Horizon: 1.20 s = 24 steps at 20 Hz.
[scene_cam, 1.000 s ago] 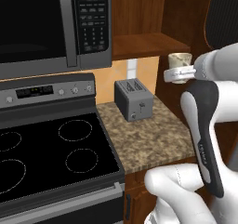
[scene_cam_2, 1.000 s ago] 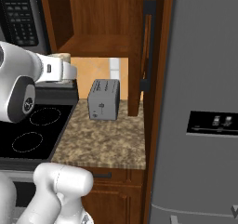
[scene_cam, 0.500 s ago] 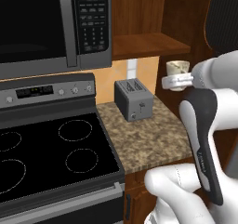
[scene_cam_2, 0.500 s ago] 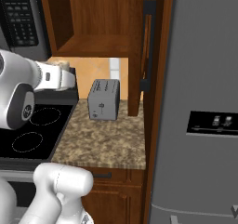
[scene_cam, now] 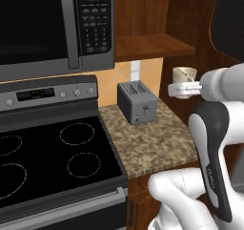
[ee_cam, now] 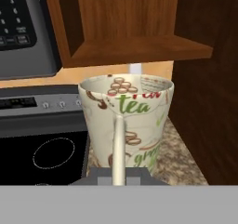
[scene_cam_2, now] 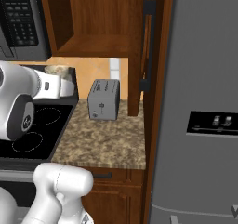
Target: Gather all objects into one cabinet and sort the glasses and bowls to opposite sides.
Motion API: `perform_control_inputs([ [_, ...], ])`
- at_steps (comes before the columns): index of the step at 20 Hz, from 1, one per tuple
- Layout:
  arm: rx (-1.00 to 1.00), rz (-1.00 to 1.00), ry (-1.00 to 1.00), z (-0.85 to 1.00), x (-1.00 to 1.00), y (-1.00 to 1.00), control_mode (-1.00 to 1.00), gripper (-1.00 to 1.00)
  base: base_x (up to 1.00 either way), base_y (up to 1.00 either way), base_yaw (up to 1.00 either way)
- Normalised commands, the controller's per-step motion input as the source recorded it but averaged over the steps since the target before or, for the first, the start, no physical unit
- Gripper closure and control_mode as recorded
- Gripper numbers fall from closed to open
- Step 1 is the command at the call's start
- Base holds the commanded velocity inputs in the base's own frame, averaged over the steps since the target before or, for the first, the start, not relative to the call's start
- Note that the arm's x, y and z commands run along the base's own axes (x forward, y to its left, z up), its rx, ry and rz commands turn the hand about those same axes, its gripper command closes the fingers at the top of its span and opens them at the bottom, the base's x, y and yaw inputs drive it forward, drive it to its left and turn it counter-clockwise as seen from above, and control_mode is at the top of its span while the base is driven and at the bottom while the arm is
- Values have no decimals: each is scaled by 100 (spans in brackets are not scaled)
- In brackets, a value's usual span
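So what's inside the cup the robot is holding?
The cup looks empty near the top: you can see its inner wall with tea pictures printed on it. Its handle runs up its front. The cup's bottom is hidden by its own wall.

Cream cup (ee_cam: 126,121) w/ tea print, upright, held above counter, below cabinet (ee_cam: 125,28) shelf.

speckled brown granite counter (scene_cam: 157,143) between the black stove (scene_cam: 47,162) and the dark wood panel beside the fridge. grey toaster (scene_cam: 137,102) stands upright on it, toward the back, near the wall. reddish-brown cabinet shelf (scene_cam: 147,45) runs above the counter, its board bare where visible.
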Motion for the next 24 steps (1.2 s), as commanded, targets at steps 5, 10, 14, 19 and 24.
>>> perform_control_inputs([
  [5, 0, 0, 0, -3, -10, 1, -100, 100, 0, 0, 0],
  [10, 0, 0, 0, -1, -6, 0, 100, 100, -31, 0, 0],
  [14, 0, 0, 0, 0, 0, 0, 100, 100, -100, 0, 10],
  [19, 0, 0, 0, 0, 0, 0, 100, 100, -100, 13, 41],
  [24, 0, 0, 0, 0, 0, 0, 100, 100, -100, 36, 70],
])
